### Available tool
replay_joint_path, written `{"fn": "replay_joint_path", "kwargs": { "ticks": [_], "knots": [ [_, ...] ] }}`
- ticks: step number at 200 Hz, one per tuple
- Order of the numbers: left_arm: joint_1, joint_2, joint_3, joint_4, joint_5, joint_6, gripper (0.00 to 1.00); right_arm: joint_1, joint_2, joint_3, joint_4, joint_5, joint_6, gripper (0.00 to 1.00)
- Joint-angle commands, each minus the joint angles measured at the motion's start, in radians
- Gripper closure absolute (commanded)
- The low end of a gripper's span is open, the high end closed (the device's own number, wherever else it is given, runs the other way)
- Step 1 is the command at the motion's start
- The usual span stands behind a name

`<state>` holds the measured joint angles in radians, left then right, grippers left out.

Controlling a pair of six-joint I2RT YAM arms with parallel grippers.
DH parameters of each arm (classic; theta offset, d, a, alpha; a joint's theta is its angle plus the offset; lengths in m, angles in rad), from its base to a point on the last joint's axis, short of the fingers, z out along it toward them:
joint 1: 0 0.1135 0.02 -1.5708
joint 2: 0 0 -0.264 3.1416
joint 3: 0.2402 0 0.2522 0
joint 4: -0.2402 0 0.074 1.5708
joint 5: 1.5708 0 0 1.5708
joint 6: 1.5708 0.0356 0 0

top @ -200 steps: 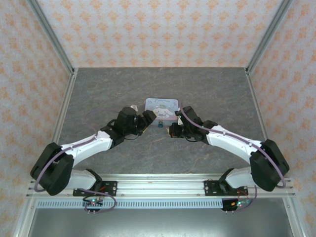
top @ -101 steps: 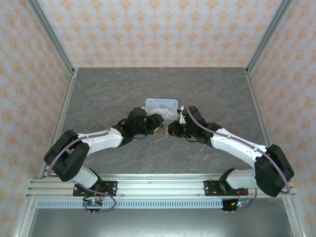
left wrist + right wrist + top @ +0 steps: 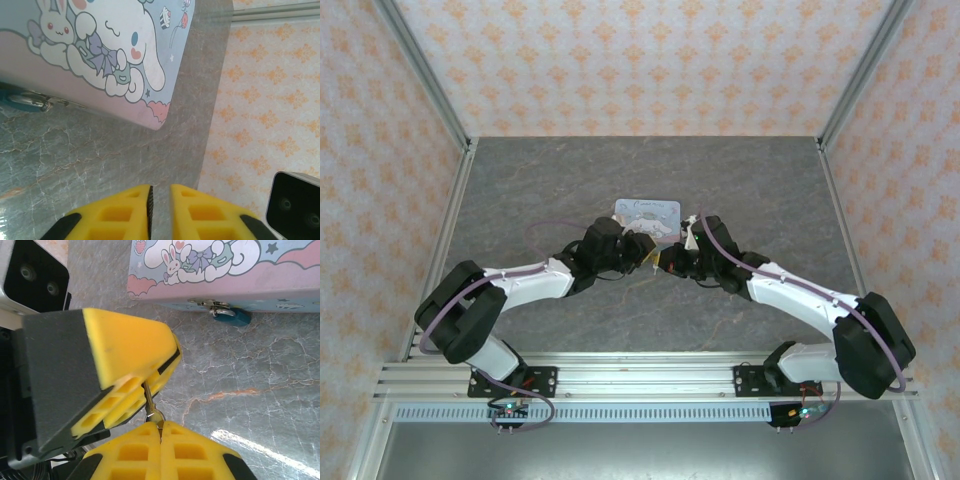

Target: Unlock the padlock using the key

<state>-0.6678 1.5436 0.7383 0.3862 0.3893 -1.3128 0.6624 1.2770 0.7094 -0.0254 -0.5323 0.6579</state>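
A thin silvery metal key (image 3: 150, 401) is pinched at the tips of the right claw (image 3: 161, 426), pressed together on its ringed end, and its other end is between the fingers of the still closing left claw (image 3: 160, 199). Further ahead and to the right, across the grey marbled counter (image 3: 240, 375), a small dark bluish padlock (image 3: 234, 316) is seen hooked to the clasp of a pale blue rectangular tin (image 3: 235, 275).

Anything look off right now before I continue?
One oddity: the key is pinched only by the right gripper, with the left gripper still closing around its other end, apart from the padlock hanging on the tin. Nothing looks spilled or damaged.
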Motion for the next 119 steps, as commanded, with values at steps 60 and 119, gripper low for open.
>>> {"fn": "replay_joint_path", "kwargs": {
  "ticks": [60,119],
  "knots": [
    [-0.012,0.004,0.025,0.037,-0.006,0.004,1.00,-0.021,-0.039,-0.027,0.055,-0.007,0.022,0.90],
    [-0.010,-0.031,0.057,0.051,-0.015,0.079,1.00,-0.160,-0.212,-0.180,0.304,-0.011,0.198,0.51]
  ]
}}
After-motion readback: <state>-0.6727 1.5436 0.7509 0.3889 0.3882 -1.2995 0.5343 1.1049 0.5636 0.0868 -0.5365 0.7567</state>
